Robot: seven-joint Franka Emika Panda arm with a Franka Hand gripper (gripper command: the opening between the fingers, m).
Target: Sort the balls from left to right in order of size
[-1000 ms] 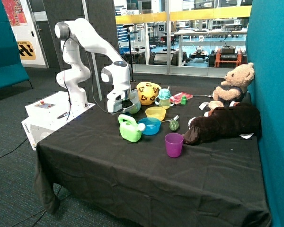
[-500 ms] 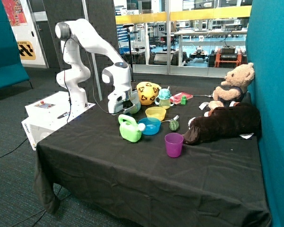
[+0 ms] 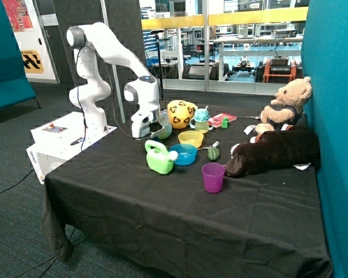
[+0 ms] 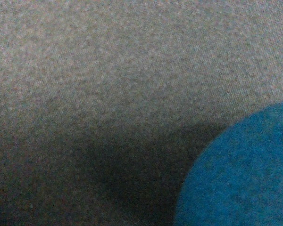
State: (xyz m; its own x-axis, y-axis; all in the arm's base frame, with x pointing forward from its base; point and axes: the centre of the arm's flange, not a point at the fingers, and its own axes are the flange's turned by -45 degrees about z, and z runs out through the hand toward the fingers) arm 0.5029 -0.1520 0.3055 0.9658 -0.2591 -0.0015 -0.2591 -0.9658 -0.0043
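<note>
A yellow ball with dark patches (image 3: 181, 113) sits at the back of the black-clothed table (image 3: 180, 214). A smaller pale green ball (image 3: 166, 131) lies just in front of it, partly hidden by my gripper (image 3: 155, 133), which is low over the cloth right beside this ball. In the wrist view a round blue-looking ball (image 4: 240, 174) fills one corner, resting on the cloth (image 4: 108, 70) with its shadow beside it. No fingers show in the wrist view.
A green watering can (image 3: 158, 157), a blue bowl (image 3: 184, 153), a yellow bowl (image 3: 191, 138), a teal sippy cup (image 3: 201, 120) and a purple cup (image 3: 213, 176) stand close by. A brown teddy bear (image 3: 287, 104) and a dark plush (image 3: 272, 152) lie at the far side.
The gripper has shifted slightly, staying low next to the pale green ball. Nothing else on the table has moved.
</note>
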